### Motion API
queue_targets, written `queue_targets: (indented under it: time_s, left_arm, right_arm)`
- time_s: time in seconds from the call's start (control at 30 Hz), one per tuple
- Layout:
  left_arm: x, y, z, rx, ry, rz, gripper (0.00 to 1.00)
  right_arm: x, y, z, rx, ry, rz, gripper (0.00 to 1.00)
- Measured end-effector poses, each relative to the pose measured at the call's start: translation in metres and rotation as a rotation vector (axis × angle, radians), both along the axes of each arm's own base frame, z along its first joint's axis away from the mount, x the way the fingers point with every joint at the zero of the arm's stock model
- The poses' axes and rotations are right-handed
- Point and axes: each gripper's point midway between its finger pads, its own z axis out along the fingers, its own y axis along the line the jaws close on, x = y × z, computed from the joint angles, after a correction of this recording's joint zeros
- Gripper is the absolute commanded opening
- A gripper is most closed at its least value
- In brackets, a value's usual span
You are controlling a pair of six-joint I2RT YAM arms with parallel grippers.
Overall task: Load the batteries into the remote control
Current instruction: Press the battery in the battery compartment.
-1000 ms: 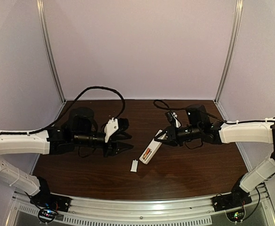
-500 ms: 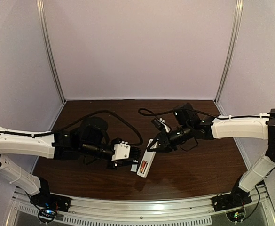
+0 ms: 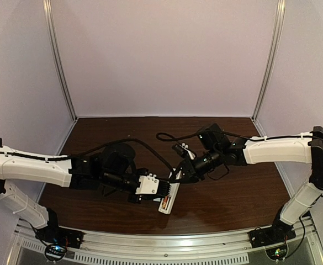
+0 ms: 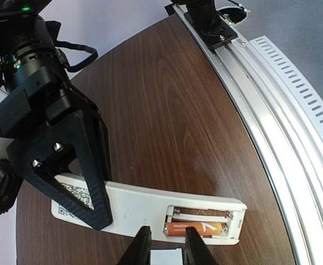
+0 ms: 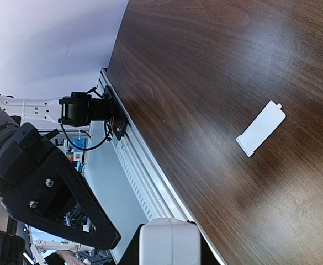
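Observation:
The remote control (image 4: 139,201) is a slim white bar, back side up, with its battery bay uncovered. An orange battery (image 4: 197,228) lies in the near slot. A second battery (image 4: 202,212) sits in shadow in the far slot. My right gripper (image 4: 95,212) is shut on the remote's other end, which shows as a white block (image 5: 167,237) between its jaws. My left gripper (image 4: 168,245) hovers at the bay's near edge, its fingers narrowly apart and nothing clamped between them. From above, the remote (image 3: 170,199) spans between left gripper (image 3: 162,194) and right gripper (image 3: 179,175).
The loose white cover plate (image 5: 260,128) lies flat on the dark wooden table, and shows between my left fingers (image 4: 167,258). A slotted aluminium rail (image 4: 294,110) runs along the near table edge. Pale walls with metal posts (image 3: 62,72) enclose the back and sides.
The right arm carried the remote leftward and nearer. The left arm swung right to the remote's battery end, covering the cover plate in the top view. Its jaws narrowed.

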Motion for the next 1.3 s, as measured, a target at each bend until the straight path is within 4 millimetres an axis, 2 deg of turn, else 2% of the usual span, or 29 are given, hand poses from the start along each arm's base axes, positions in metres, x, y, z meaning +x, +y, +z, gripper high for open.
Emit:
queue_targets:
  time_s: [0.17, 0.7, 1.0, 1.3]
  left_arm:
    - [0.0, -0.003, -0.007, 0.022, 0.007, -0.005, 0.23]
    - [0.001, -0.002, -0.018, 0.058, 0.017, 0.001, 0.18]
    - [0.002, -0.002, -0.019, 0.071, 0.011, 0.004, 0.11]
    - [-0.002, -0.005, -0.025, 0.097, -0.014, -0.003, 0.08]
  right_arm:
    - [-0.002, 0.002, 0.002, 0.005, -0.003, 0.007, 0.0]
    - [-0.003, 0.006, 0.007, 0.014, -0.01, 0.015, 0.0]
    - [-0.004, 0.006, 0.007, 0.014, -0.013, 0.018, 0.0]
    - [-0.006, 0.003, 0.003, -0.009, 0.003, 0.016, 0.0]
